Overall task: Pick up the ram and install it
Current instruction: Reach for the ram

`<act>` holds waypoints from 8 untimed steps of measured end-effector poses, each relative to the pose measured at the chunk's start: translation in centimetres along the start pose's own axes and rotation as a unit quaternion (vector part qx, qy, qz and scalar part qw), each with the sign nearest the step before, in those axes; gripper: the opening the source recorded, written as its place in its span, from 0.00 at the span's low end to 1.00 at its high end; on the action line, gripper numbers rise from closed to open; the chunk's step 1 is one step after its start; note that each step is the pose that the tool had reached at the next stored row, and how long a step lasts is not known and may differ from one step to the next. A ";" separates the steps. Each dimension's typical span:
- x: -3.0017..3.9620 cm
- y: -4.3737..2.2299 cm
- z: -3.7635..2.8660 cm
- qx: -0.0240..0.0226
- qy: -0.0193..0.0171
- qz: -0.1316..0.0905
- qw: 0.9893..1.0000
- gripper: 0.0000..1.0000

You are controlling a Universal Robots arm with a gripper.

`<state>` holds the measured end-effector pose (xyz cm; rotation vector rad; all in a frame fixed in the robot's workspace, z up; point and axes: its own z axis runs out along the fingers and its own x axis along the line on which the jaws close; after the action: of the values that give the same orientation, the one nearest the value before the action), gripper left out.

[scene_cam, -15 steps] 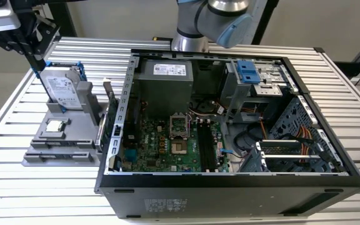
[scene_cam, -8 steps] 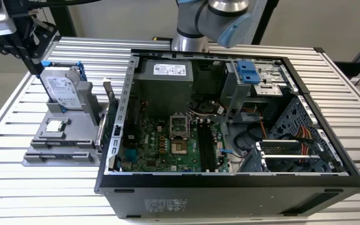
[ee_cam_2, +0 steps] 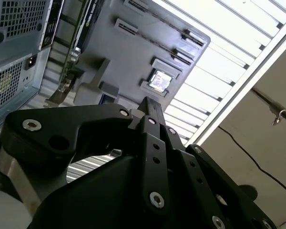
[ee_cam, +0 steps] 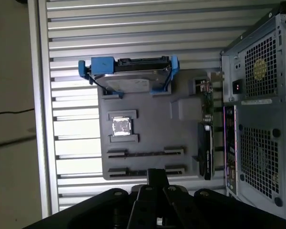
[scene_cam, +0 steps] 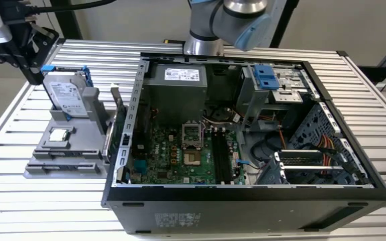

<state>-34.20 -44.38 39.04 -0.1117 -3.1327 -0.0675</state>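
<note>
Black claw [ee_cam: 157, 175], partly cut off, hangs over the grey holder [ee_cam: 152, 125].

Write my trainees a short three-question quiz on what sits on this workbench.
1. True or false: the hard drive stands in the grey holder beside the computer case.
2. Multiple choice: the processor chip lies A) in the grey holder, B) inside the computer case, C) on top of the hard drive.
3. Fill in: the frame around the hard drive is coloured ____.
Key: 1 true; 2 A; 3 blue.
</note>
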 end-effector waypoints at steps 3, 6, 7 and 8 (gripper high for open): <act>-0.04 -0.50 -0.02 0.000 0.000 0.000 1.000 0.00; -0.07 -0.98 -0.04 0.000 0.000 0.000 1.000 0.00; -0.09 -1.15 -0.05 0.000 0.000 0.000 1.000 0.00; -0.10 -1.31 -0.05 0.000 0.000 0.000 1.000 0.00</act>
<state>-34.20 -45.69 39.03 -0.1117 -3.1325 -0.0676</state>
